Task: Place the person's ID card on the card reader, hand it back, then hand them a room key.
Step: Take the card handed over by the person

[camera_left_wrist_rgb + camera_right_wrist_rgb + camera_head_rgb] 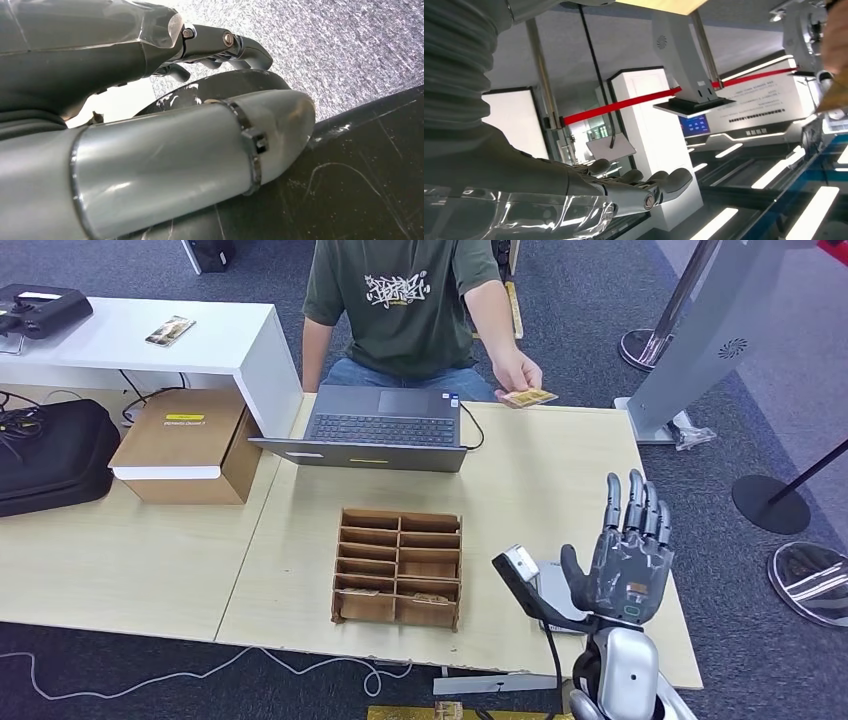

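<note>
Three views on record. Head view: the right hand (pixel 628 562) is raised at lower right of frame, palm facing away from the camera, fingers (pixel 636 506) straight and slightly spread, holding nothing. Just left of it, partly behind the wrist, lies a grey card reader (pixel 552 592) on the worktop (pixel 560 480). At upper centre a person's hand (pixel 516 371) holds the ID card (pixel 529 397) over the far edge of the worktop, lying roughly flat, long axis running left-right across the frame and tilted slightly. A wooden compartment tray (pixel 398 566) sits at centre; its nearest row appears to hold small cards, though the contents are too small to identify. A laptop (pixel 375 428) stands open behind it.

Right wrist view: the same fingers (pixel 644 186) extended and bare, with room fixtures beyond, which the head view omits.

Left wrist view: the left hand (pixel 130 50) hangs over grey carpet; fingers (pixel 225 47) curled forward, grasp state cannot be determined.
</note>
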Controlling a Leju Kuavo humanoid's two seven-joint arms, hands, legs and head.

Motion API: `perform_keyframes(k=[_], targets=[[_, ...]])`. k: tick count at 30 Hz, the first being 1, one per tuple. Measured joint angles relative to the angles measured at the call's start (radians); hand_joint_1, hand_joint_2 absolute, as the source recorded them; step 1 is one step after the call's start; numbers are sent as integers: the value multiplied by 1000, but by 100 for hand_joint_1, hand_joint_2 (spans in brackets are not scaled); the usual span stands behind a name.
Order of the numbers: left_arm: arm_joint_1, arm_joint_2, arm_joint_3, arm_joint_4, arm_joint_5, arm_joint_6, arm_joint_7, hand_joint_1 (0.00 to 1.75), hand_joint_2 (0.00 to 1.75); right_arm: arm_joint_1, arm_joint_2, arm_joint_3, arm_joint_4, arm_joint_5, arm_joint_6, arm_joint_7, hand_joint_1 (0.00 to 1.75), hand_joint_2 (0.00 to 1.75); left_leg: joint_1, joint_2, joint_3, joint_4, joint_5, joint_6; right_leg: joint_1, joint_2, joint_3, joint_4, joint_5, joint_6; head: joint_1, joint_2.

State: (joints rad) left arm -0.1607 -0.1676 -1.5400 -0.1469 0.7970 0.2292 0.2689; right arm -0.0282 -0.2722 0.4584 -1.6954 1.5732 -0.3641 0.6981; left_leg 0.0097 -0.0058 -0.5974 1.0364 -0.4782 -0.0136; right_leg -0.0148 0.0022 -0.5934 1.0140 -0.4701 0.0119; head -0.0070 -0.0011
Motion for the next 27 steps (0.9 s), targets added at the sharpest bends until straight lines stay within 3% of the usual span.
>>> perform_keyframes(k=[14,22,27], targets=[[-4,-2,0,0,-60,-10,1,0,0,-152,17,88,116,0,-110,-23,0,175,0,0,0,0,0,0,0,0,0,0,0,0,0,0],[-18,-4,0,0,-122,-25,17,0,0,-258,127,38,280,0,-193,-284,0,175,0,0,0,0,1,-1,0,0,0,1,0,0,0,0],[-22,-6,0,0,-150,-25,20,0,0,-344,196,-8,409,0,-210,-371,0,175,0,0,0,0,2,-1,0,1,0,1,1,-1,0,0]])
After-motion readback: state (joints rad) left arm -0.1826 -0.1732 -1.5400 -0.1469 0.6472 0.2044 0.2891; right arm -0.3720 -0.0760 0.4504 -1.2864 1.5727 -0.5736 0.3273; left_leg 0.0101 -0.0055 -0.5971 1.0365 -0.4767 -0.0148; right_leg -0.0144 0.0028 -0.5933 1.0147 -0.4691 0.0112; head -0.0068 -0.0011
